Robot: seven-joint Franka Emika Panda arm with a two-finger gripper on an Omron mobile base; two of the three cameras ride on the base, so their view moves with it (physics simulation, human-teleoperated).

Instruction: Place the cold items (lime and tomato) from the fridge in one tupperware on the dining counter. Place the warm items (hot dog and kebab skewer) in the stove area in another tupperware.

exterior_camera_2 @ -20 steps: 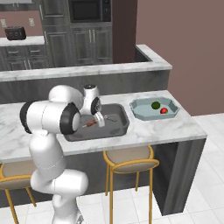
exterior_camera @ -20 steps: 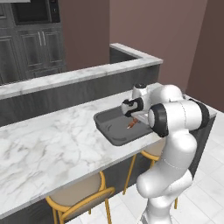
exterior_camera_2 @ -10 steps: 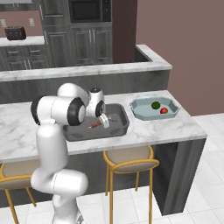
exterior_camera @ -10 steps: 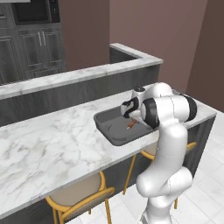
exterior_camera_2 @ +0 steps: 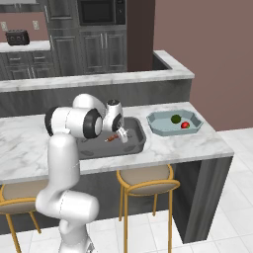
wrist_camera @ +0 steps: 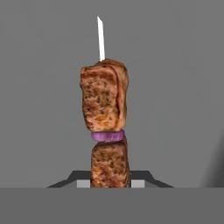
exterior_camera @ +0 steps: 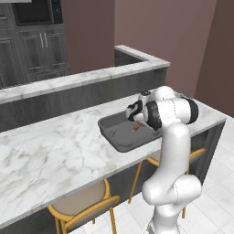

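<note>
My gripper is shut on the lower end of the kebab skewer, which has brown meat chunks, a purple onion ring and a white stick tip. The skewer hangs just over the floor of the dark grey tupperware on the dining counter. To its right a light blue-grey tupperware holds the green lime and the red tomato. The hot dog is out of view.
The marble dining counter runs left of the tupperware, with a raised grey ledge behind it. Yellow stools stand under the counter's front edge. Dark cabinets and a microwave line the back wall.
The arm's elbow and upper links have swung round and risen. The gripper, still shut on the kebab skewer, has moved right over the dark tupperware.
</note>
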